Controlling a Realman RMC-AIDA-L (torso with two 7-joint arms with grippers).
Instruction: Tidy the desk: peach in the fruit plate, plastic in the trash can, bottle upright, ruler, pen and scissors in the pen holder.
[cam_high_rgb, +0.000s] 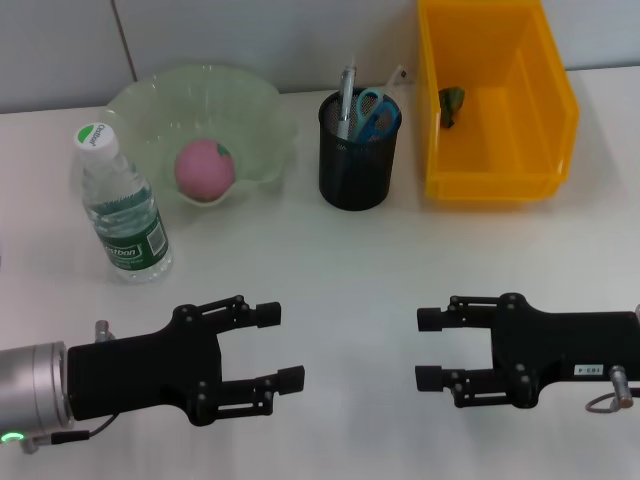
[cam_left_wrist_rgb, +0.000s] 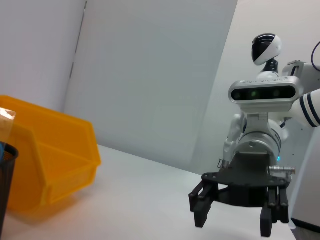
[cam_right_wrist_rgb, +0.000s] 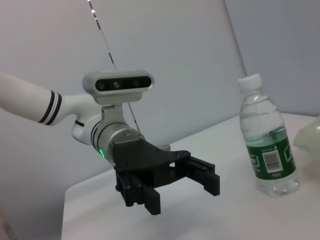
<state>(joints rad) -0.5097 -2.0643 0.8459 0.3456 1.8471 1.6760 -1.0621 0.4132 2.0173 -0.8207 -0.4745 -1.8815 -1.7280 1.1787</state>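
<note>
- Head view: we take the pen holder (cam_high_rgb: 358, 150) as our landmark. It stands upright at the back of the desk (cam_high_rgb: 350, 280), with the scissors (cam_high_rgb: 377, 112) in it, blue loops up and long axis near vertical, beside a pen (cam_high_rgb: 346, 100) standing the same way. A pale strip leaning at its far rim may be the ruler, though we cannot be sure.
- To the robot's left of the pen holder sits the fruit plate (cam_high_rgb: 262, 110) with the peach (cam_high_rgb: 205, 169) inside it. Further left and nearer the robot, the bottle (cam_high_rgb: 120, 210) stands upright, cap up, long axis vertical.
- Just to the right of the pen holder is the trash can (cam_high_rgb: 540, 100), with a small dark-green scrap (cam_high_rgb: 452, 105) on its floor, which we take for the plastic.
- Both grippers hover well in front of the pen holder, low over bare desk. The left gripper (cam_high_rgb: 284, 346) and right gripper (cam_high_rgb: 428, 348) point toward each other, jaws spread, holding nothing.
- We judge every listed item placed, so the task looks finished; the next move calls only for keeping the arms clear or parking them.
- Left wrist view: we see the right gripper (cam_left_wrist_rgb: 232, 212) spread and empty over the desk, the trash can (cam_left_wrist_rgb: 55, 155) to the left of it.
- Right wrist view: the left gripper (cam_right_wrist_rgb: 182, 187) is spread and empty, the bottle (cam_right_wrist_rgb: 265, 137) upright to the right of it.
</note>
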